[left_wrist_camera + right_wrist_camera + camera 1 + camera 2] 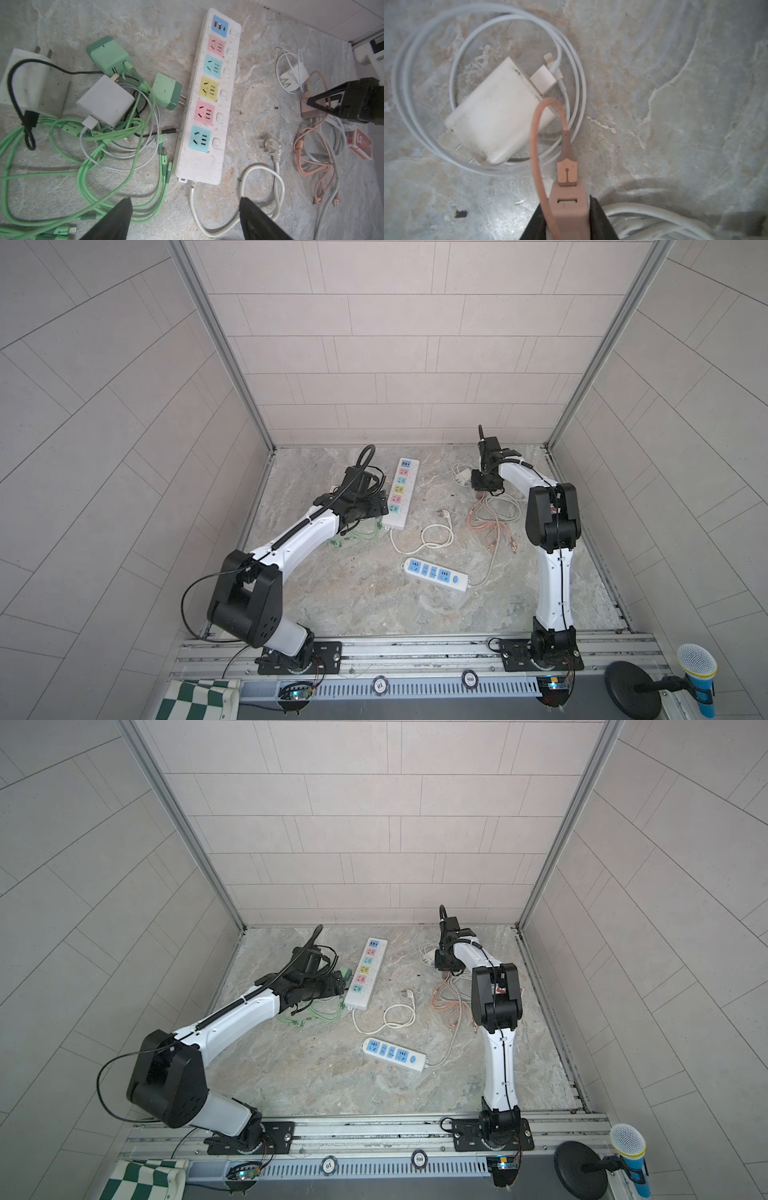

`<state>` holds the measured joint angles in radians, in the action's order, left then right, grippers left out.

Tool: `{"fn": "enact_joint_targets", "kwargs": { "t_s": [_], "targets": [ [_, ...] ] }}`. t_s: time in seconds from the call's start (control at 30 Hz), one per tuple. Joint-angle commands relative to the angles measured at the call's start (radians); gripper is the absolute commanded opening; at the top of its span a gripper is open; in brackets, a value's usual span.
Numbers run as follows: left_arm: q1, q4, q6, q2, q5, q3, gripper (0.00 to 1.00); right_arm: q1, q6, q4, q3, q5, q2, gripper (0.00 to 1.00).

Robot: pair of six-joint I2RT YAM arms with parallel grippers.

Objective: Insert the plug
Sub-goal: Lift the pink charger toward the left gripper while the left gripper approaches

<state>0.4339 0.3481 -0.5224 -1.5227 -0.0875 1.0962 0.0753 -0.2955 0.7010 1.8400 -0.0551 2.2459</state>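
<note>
My right gripper (566, 205) is shut on a pink charger plug (568, 216), its black fingers pressed on both sides of the plug's body. A pink cable (535, 135) loops out of the plug's upper USB port. In both top views this gripper (484, 483) (446, 965) is low over the back right of the floor. The long white power strip (400, 493) (207, 97) with coloured sockets lies at the back middle. My left gripper (185, 200) hangs open above the strip's cable end, with nothing between its fingers.
A white charger (496, 112) with a coiled white cable lies beside the pink plug. Green chargers (108, 55), white chargers (106, 101) and green cables (87, 170) lie left of the strip. The strip's own white plug (270, 145) lies loose. A short blue-socket strip (434, 574) lies nearer the front.
</note>
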Motion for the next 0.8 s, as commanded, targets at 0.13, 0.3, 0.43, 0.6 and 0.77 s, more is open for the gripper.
{"fn": "enact_joint_targets", "kwargs": {
  "t_s": [0.13,0.3,0.43,0.6,0.77],
  "targets": [
    [0.039,-0.018,0.035,-0.061,-0.014,0.081,0.78,-0.011,0.019,-0.033,-0.032,-0.055,-0.089,0.18],
    [0.069,-0.039,0.048,-0.116,-0.084,0.124,0.72,-0.012,0.026,-0.204,-0.207,-0.138,-0.292,0.17],
    [0.100,-0.074,0.062,-0.131,-0.140,0.153,0.71,-0.014,0.024,-0.431,-0.428,-0.286,-0.476,0.18],
    [0.152,-0.156,0.079,-0.136,-0.222,0.182,0.65,-0.014,-0.046,-0.826,-0.738,-0.483,-0.661,0.21],
    [0.218,-0.264,0.108,-0.156,-0.314,0.191,0.60,-0.014,-0.159,-1.063,-0.896,-0.653,-0.719,0.21]
  ]
}}
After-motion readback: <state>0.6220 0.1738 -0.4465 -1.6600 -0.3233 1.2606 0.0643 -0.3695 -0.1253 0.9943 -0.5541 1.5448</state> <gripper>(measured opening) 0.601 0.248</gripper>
